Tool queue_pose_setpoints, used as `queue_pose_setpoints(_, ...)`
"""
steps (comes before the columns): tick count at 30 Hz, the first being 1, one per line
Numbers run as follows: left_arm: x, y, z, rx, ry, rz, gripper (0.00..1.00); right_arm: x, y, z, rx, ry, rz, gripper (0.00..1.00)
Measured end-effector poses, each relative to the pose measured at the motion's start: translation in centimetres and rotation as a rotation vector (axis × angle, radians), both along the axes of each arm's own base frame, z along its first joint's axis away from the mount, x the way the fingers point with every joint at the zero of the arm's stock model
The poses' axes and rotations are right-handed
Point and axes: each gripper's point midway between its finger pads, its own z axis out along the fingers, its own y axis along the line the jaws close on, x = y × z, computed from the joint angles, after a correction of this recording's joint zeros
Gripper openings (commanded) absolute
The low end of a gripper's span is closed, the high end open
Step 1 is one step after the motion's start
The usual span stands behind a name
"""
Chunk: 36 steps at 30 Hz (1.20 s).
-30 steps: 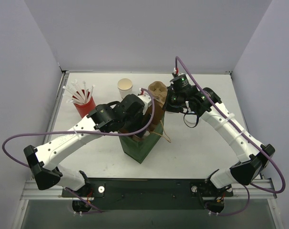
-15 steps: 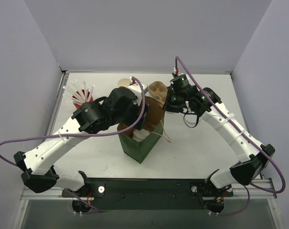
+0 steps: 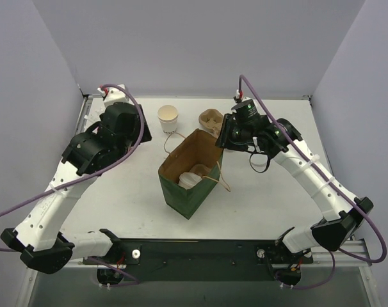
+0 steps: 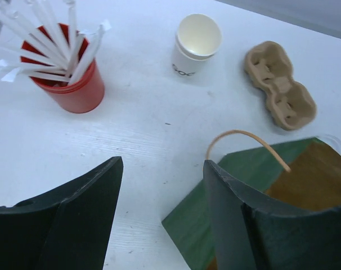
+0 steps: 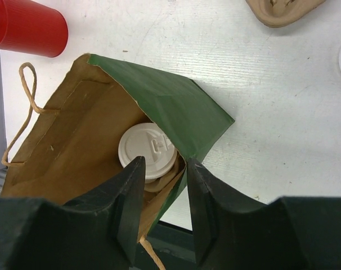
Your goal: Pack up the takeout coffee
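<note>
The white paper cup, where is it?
Look at the far side of the table, behind the green bag. The white paper cup stands upright between the red straw cup and the brown carrier. Unlike them, it is white with dark print.

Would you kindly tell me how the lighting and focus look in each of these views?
Top external: even, soft light, faint shadows beside the green bag, everything sharp. Left wrist: the white cup and red cup are slightly motion-blurred, the left gripper a featureless dark mass. Right wrist: lid shaded inside the bag yet readable; right gripper dark, soft-edged.
</note>
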Motion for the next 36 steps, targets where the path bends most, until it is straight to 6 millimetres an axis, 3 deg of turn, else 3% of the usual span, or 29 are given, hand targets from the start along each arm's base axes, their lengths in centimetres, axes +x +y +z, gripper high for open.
queue_pose_setpoints(7,2.9,4.8,-4.1,0.054,0.078,0.214,0.64,0.0,-0.1,1.4,0.021,-0.028,0.0,0.57)
queue_pose_setpoints(11,5.0,6.0,-5.8,0.07,0.103,0.276,0.63,-0.1,0.0,3.1,0.053,-0.063,0.005,0.58)
queue_pose_setpoints(16,8.1,5.8,-7.9,0.096,0.124,0.279,0.54,-0.3,-0.5,5.2,0.094,-0.101,0.002,0.58)
queue_pose_setpoints(24,12.1,6.6,-12.2,0.116,0.199,0.312,0.49,-1.3,-3.3,8.4,0.146,-0.168,-0.044,0.59)
queue_pose_setpoints(29,13.8,7.6,-12.9,0.107,0.208,0.335,0.48,-2.3,-4.9,9.6,0.164,-0.194,-0.066,0.59)
queue_pose_setpoints(36,15.1,8.5,-12.4,0.079,0.181,0.349,0.48,-2.6,-5.6,9.4,0.157,-0.181,-0.074,0.59)
